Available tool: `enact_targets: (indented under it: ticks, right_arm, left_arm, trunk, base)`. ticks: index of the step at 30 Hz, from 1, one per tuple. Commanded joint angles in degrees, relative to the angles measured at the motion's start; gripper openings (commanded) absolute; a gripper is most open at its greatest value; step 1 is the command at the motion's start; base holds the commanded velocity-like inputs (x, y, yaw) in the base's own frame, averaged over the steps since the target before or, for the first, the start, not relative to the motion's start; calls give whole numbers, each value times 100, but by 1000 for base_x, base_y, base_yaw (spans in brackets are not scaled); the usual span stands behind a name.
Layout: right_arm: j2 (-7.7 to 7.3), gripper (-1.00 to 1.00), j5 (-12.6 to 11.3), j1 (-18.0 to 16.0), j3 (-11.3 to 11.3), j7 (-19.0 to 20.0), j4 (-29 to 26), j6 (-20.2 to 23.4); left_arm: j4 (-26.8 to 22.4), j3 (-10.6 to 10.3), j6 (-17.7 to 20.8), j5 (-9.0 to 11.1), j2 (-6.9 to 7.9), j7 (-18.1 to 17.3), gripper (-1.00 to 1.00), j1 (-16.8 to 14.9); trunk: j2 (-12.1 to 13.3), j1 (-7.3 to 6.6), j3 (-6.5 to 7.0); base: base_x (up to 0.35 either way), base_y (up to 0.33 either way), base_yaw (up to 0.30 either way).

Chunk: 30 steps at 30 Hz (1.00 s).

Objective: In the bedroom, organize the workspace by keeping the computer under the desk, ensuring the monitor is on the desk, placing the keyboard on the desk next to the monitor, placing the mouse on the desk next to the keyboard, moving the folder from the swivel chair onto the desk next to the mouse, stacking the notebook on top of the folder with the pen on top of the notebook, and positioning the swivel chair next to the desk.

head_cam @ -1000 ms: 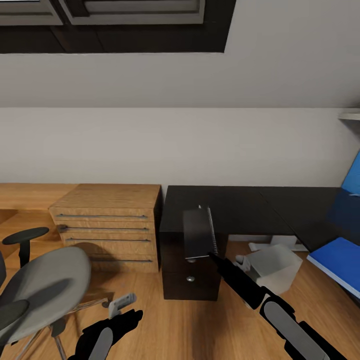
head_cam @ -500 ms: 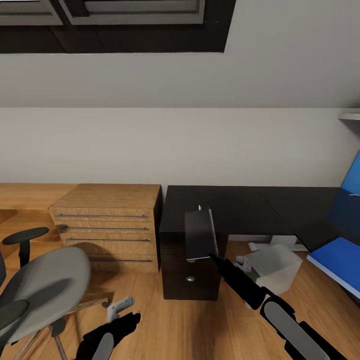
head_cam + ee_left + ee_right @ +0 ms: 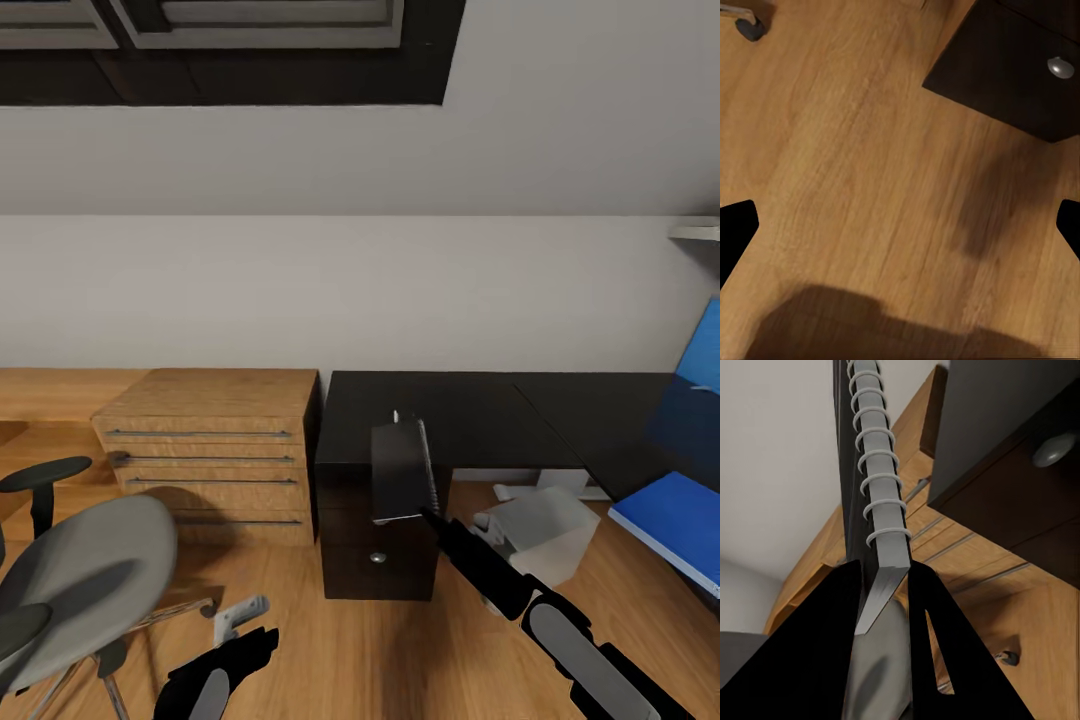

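My right gripper (image 3: 428, 514) is shut on a dark-grey spiral-bound notebook (image 3: 402, 468), holding it in the air in front of the black desk (image 3: 470, 410). In the right wrist view the fingers (image 3: 832, 645) clamp the notebook (image 3: 874, 472) at its wire spine. A blue folder (image 3: 668, 516) lies on the desk's right wing. The light-grey computer (image 3: 545, 528) stands under the desk. The grey swivel chair (image 3: 90, 570) is at the lower left, apart from the desk. My left gripper (image 3: 238, 618) (image 3: 900, 225) hangs open low over the floor. The keyboard and mouse are out of view; the pen's tip shows on the desk behind the notebook.
A light wooden drawer chest (image 3: 215, 450) stands against the wall, left of the desk's dark drawer unit (image 3: 375, 545). A blue panel (image 3: 705, 350) shows at the right edge above the desk. Wooden floor (image 3: 855, 150) lies between chair and desk.
The whole picture has shifted slightly left, so the camera moved. My left arm sank a little. The notebook stays in my right gripper, nearly unmoved.
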Motion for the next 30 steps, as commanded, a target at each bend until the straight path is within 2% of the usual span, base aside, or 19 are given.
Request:
enact_targets:
  ticks: [1, 5, 9, 15, 16, 20, 21, 24, 28, 30]
  right_arm:
    - [-8, -100, -57, -7, 7, 19, 4, 5]
    - [-16, -100, -53, -7, 2, 19, 17, 10]
    - [-54, -100, -61, -7, 1, 19, 12, 12]
    - [-103, -100, -67, -7, 2, 19, -5, 13]
    - [-112, -100, -68, -7, 0, 19, -7, 13]
    - [-137, -100, -74, -7, -4, 21, -8, 18]
    - [-162, -100, -99, -7, -5, 24, -10, 19]
    - [-201, -100, -211, -7, -6, 26, -14, 21]
    - [-309, -100, -779, -7, -6, 36, -18, 24]
    - [-328, -100, -912, -7, -7, 41, -18, 27]
  left_arm:
    - [3, -6, 11, 59, 1, 55, 100, -2]
    - [131, -4, -27, 56, 7, 53, 100, -2]
    - [570, -4, -289, 48, 14, 48, 100, -2]
    - [1415, -67, -1109, 30, 18, 38, 100, -2]
    - [1616, -171, -1336, 15, 18, 37, 100, -2]
    - [1948, -559, -1687, -89, 26, 42, 100, -2]
    - [2062, -759, -1833, -167, 32, 47, 100, -2]
    - [2165, -955, -2035, -248, 35, 50, 100, -2]
    - [2308, -1141, -2313, -312, 36, 54, 100, -2]
    - [2329, -1153, -2334, -317, 36, 54, 100, -2]
  trunk:
    - [-3, 0, -6]
    - [-3, 0, -6]
    - [-3, 0, -6]
    - [-3, 0, -6]
    - [-3, 0, -6]
    - [-3, 0, -6]
    - [-3, 0, -6]
    - [-3, 0, -6]
    - [-3, 0, -6]
    - [-3, 0, -6]
  base:
    - [0, 0, -187]
    - [0, 0, -218]
    - [0, 0, -252]
    - [0, 0, -266]
    - [0, 0, -278]
    - [0, 0, -286]
    - [0, 0, -293]
    - [0, 0, -295]
    - [0, 0, -297]
    - [0, 0, -298]
